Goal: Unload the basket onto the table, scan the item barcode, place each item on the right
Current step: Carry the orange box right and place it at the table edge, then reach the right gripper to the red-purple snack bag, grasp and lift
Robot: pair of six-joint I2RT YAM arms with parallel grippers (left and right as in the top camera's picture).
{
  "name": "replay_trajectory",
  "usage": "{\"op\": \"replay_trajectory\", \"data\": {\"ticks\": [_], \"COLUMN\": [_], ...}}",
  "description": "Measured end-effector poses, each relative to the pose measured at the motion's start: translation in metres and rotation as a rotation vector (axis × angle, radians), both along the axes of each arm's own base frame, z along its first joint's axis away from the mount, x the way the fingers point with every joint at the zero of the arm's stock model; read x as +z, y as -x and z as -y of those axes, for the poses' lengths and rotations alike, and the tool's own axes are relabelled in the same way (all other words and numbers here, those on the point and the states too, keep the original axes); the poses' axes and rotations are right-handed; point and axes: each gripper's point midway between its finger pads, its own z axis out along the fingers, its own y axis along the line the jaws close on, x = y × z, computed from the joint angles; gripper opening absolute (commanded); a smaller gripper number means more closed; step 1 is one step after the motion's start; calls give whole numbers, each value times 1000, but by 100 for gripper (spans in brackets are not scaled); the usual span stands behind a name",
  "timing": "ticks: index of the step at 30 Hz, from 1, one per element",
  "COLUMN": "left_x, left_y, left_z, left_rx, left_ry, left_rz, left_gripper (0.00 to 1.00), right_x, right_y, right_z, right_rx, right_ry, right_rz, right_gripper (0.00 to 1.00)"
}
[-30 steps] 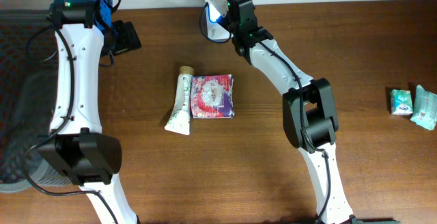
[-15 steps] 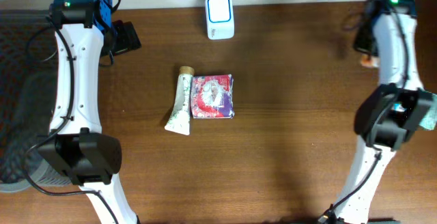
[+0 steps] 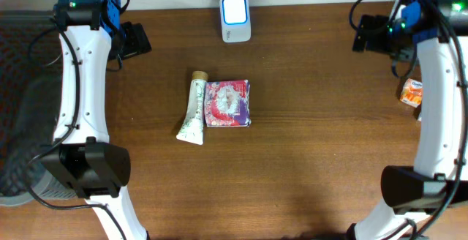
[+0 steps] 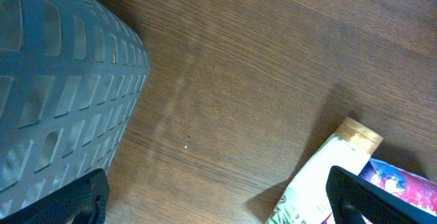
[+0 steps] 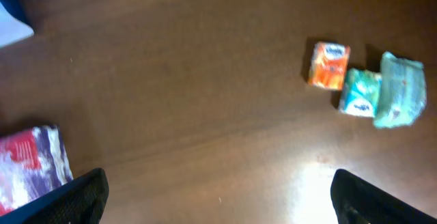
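Showing only fingertip corners, left gripper (image 4: 218, 200) and right gripper (image 5: 218, 197) gape empty; right arm (image 3: 439, 86) partly hides orange packet (image 3: 410, 91).

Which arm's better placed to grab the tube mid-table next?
Left, probably. The left gripper is open and sits nearer the tube, which shows in its wrist view. The right gripper, also open, is far off to the right.

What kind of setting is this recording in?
Probably a mock checkout bench: a white scanner at the wooden table's back edge, a tube and red packet mid-table, a grey basket at left.
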Motion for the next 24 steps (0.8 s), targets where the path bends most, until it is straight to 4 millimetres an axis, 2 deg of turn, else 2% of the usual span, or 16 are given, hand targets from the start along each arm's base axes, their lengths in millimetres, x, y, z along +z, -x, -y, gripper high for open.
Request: {"op": "replay_trajectory", "data": {"ticks": [4,8,10,11,12,13,16,17,18,19,20,21,24], "left_x": [0,0,0,0,0,0,0,0,0,0,0,0,0], "left_y": [0,0,0,0,0,0,0,0,0,0,0,-1,0], "left_z": [0,0,0,0,0,0,0,0,0,0,0,0,0], "left_rx": [0,0,0,0,0,0,0,0,0,0,0,0,0], "left_ry": [0,0,0,1,0,1,1,1,1,0,0,0,0], "left_rz": [0,1,0,1,2,2,0,0,2,0,2,2,0], "left_gripper": [99,99,99,99,99,99,99,99,99,99,99,99,99], "right_x": [-4,28,33,20,4,-19,-101,-124,-137,-157,-156,-156,-158], "right_y": [22,59,68,77,76,71,63,61,54,60,48,44,48], "right_z": [-1,-1,-4,-9,-14,-25,-71,-84,-94,-113,-121,-132,-142], "right_rx": [0,-3,3,14,28,56,153,177,207,245,295,334,349], "right_ry": [-3,12,4,-19,-47,-110,-372,-444,-505,-620,-666,-731,-807], "right_rz": [-75,15,81,68,61,43,-54,-67,-38,-53,28,68,70], "right_gripper": [99,99,99,99,99,99,99,99,99,99,98,99,99]}}
